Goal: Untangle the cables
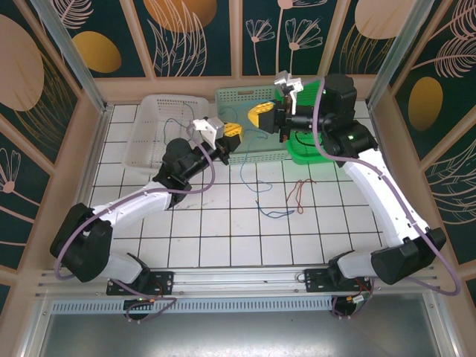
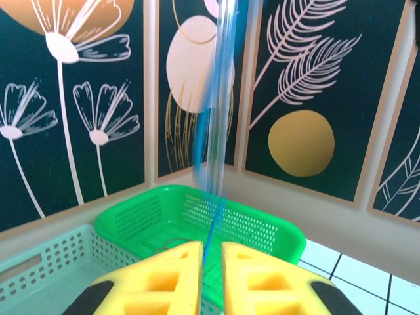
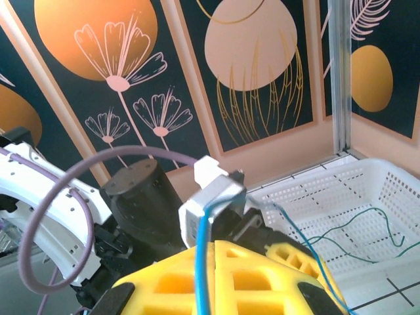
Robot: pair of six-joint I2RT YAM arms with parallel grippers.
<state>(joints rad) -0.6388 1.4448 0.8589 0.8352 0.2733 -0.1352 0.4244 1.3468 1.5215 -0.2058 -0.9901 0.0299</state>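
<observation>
Mid-untangling on the white-tiled tabletop [image 1: 223, 230]: at the far left corner, a white perforated plastic basket [image 1: 145, 145] holds a few thin blue and green strands [image 3: 348, 223] of the cables. Just right of it, above the far middle of the tabletop, the left tool [image 2: 211, 256] has its yellow foam pads drawn close on either side of a thin blue cable [image 2: 209, 236]. A narrow slot shows between the pads, and they do not yet bite the cable. The right tool [image 3: 215, 252] faces it over a pale mint slotted basket [image 1: 245, 95] at the far edge, its pads pressed together and clamped on a blue cable that climbs out between them. This appears to be the same strand, stretched between the two arms. Nearer the middle of the tabletop lie a loose blue wire [image 1: 274, 213] and, just to its right, a kinked red wire [image 1: 299, 195], the two apart. A bright green plastic basket [image 2: 262, 226] stands toward the far right. The step in hand looks like isolating one blue strand with a two-handed hold. The next move calls for a firm left pinch, then drawing the tools apart gently so that the strand slips free without dragging its neighbours.
</observation>
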